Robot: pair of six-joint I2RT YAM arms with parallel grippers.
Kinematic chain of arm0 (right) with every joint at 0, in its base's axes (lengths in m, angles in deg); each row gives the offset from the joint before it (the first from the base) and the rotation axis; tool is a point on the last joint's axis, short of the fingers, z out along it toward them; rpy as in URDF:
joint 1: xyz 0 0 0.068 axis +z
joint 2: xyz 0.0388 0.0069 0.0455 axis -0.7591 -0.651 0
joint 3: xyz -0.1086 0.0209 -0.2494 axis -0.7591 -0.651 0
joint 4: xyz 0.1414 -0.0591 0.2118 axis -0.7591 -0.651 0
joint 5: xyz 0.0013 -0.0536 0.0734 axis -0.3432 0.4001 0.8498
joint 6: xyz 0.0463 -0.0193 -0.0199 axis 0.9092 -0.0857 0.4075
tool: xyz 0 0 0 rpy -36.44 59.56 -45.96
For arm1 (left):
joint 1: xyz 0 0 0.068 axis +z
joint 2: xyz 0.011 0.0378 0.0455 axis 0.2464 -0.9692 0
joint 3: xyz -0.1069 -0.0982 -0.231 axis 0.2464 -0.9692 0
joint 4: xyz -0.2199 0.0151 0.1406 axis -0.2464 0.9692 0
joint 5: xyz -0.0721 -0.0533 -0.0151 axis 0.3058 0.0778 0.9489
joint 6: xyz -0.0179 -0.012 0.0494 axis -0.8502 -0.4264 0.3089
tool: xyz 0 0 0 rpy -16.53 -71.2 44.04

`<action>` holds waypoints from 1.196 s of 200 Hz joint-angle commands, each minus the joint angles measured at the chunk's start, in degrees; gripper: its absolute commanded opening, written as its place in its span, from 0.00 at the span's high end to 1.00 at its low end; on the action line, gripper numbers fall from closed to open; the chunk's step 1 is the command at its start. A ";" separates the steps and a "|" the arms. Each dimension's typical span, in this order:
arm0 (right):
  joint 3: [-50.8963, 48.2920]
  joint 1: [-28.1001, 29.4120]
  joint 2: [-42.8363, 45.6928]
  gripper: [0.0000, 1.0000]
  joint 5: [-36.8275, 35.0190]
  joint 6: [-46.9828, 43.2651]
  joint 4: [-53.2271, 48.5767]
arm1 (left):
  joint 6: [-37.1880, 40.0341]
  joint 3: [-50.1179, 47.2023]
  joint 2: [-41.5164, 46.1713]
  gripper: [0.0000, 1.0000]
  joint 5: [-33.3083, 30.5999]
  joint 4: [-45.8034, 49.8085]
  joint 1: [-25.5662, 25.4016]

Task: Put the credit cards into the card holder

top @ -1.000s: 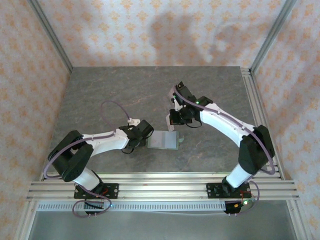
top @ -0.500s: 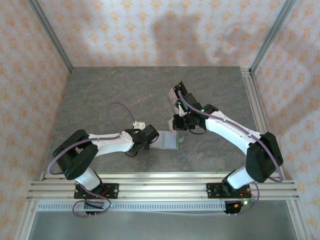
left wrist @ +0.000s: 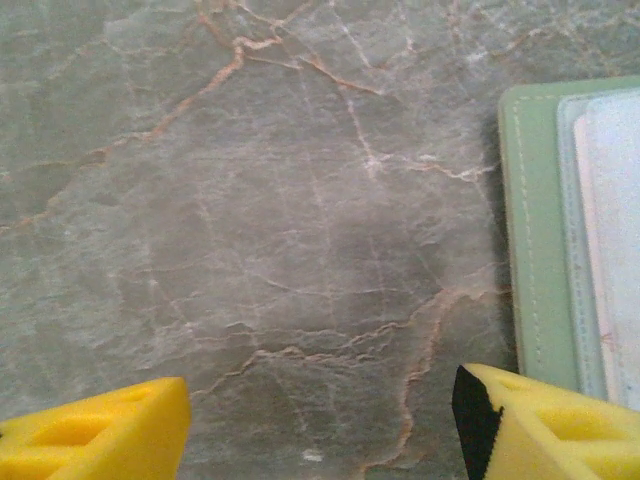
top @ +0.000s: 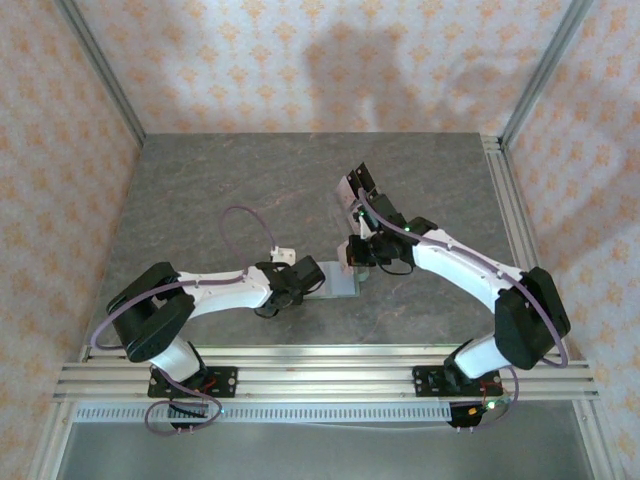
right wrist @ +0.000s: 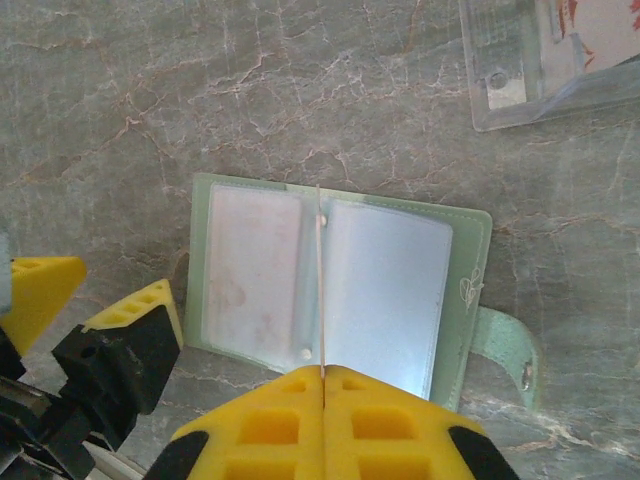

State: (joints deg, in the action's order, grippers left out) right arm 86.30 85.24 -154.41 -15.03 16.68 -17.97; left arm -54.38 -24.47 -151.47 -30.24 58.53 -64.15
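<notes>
Hovering over the open card holder (right wrist: 478, 250), the right hand (right wrist: 325, 372) pinches one credit card (right wrist: 320, 280) edge-on, not yet inserted; left hand (left wrist: 320, 430) spread alongside.

The counter (top: 220, 190) is a grey-green, stone-patterned slab veined with pale and rust-coloured cracks. The sage-green card holder (right wrist: 250, 280) lies opened flat on it, clear sleeves facing up, with its clasp tab (right wrist: 505, 355) stretched out on the stone. A clear plastic case (right wrist: 510, 60) lies nearby, not touching the card holder.
</notes>
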 commanded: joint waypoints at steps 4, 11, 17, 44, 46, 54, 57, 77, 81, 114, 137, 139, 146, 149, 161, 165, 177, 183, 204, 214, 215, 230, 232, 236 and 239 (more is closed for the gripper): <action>-3.10 0.11 2.31 1.00 2.11 2.62 6.30 | 1.30 2.02 3.27 0.27 -3.54 0.59 -0.25; -3.98 0.11 2.58 1.00 2.59 3.34 7.71 | 2.67 2.10 3.44 0.27 -2.61 -1.09 -0.13; -4.69 0.09 2.69 1.00 2.82 3.80 8.84 | 3.78 2.10 3.51 0.26 -1.67 -2.64 -0.01; -6.96 0.09 2.37 1.00 3.44 5.23 11.66 | 6.98 2.07 2.69 0.24 3.61 -9.10 1.63; -7.09 0.09 2.28 1.00 3.50 5.31 11.78 | 7.17 2.03 2.65 0.24 3.97 -9.51 1.77; -7.53 0.12 2.08 1.00 3.70 5.49 12.45 | 7.72 1.98 2.33 0.24 5.29 -11.00 2.41; -7.70 0.10 2.01 1.00 3.71 5.58 12.63 | 7.97 1.86 2.16 0.24 5.90 -11.42 2.62; -8.55 0.09 1.63 1.00 4.09 6.17 13.99 | 9.64 1.58 1.11 0.24 8.65 -14.32 3.73; -8.76 0.10 1.49 1.00 4.16 6.32 14.25 | 9.92 1.59 0.87 0.24 9.13 -14.58 3.83; -10.38 0.10 1.24 1.00 4.56 7.52 17.13 | 10.87 1.25 -0.39 0.24 9.98 -15.02 4.04; -11.75 0.09 1.19 1.00 4.69 8.36 19.35 | 10.87 0.08 -0.49 0.24 9.98 -14.89 4.10; -11.84 0.09 1.17 1.00 4.74 8.40 19.46 | 10.87 -0.03 -0.48 0.25 9.92 -14.83 4.12; -12.16 0.09 1.02 1.00 4.69 8.60 19.95 | 10.86 -0.23 -0.53 0.25 9.60 -14.35 4.05; -12.24 0.09 1.06 1.00 4.61 8.69 20.12 | 10.79 -0.26 -0.53 0.25 9.38 -14.12 4.06; -12.65 0.11 0.86 1.00 4.80 9.05 20.84 | 10.61 -0.36 -0.62 0.25 8.11 -12.69 4.10; -12.79 0.10 0.79 1.00 4.82 9.14 21.11 | 10.53 -0.33 -0.73 0.25 7.65 -12.12 4.10; -13.21 0.09 0.64 1.00 5.07 9.53 21.79 | 10.32 0.12 -1.26 0.25 6.17 -10.00 4.05; -13.40 0.09 0.56 1.00 5.10 9.68 22.19 | 10.25 0.35 -1.68 0.25 5.52 -8.94 4.07; -14.30 0.11 0.52 1.00 5.11 10.16 23.42 | 9.97 -0.03 -2.37 0.25 4.47 -7.94 4.05; -14.66 0.09 0.43 1.00 5.12 10.19 23.79 | 9.82 -0.17 -2.75 0.26 3.91 -7.75 4.05; -14.67 0.09 0.46 1.00 5.16 10.22 23.84 | 9.82 -0.22 -2.78 0.26 3.90 -7.70 4.03; -15.20 0.09 0.32 1.00 5.11 10.38 24.49 | 9.56 -0.27 -3.34 0.26 3.39 -7.24 4.02; -15.36 0.09 0.34 1.00 5.11 10.40 24.64 | 9.49 -0.31 -3.45 0.26 3.30 -7.16 4.06; -15.45 0.12 0.32 1.00 5.22 10.44 24.79 | 9.39 -0.28 -3.52 0.26 3.17 -7.04 4.05; -15.55 0.08 0.32 1.00 5.20 10.39 24.96 | 9.23 -0.39 -3.50 0.26 3.07 -6.92 4.03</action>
State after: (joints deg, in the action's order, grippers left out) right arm 71.81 85.24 -153.79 -10.31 26.32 4.15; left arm -44.89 -24.01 -153.75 -23.53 47.93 -60.33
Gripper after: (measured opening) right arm 0.040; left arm 0.743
